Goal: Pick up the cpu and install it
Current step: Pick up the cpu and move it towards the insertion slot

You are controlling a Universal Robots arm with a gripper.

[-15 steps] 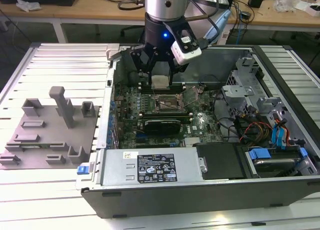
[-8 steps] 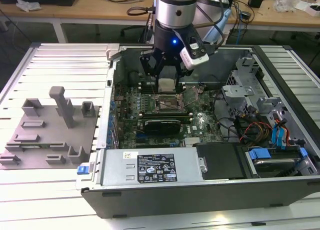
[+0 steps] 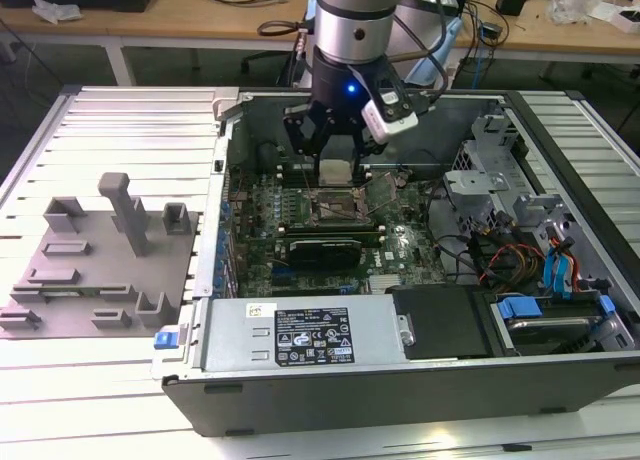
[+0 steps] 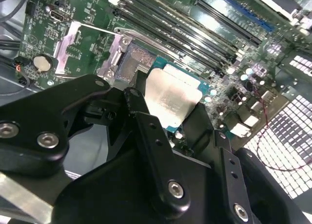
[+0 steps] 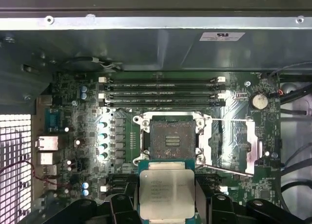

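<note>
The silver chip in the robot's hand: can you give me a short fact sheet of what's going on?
Chip: silver square, held flat
Hand: shut on the chip, inside the open computer case
Socket: empty, metal cover swung open
Chip position: over the board near the socket, not yet in it
Grey tray: outside the case, at the exterior view's left

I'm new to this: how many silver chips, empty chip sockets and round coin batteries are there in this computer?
cpu, gripped by the hand: 1
empty socket: 1
coin battery: 1
Total: 3
</note>
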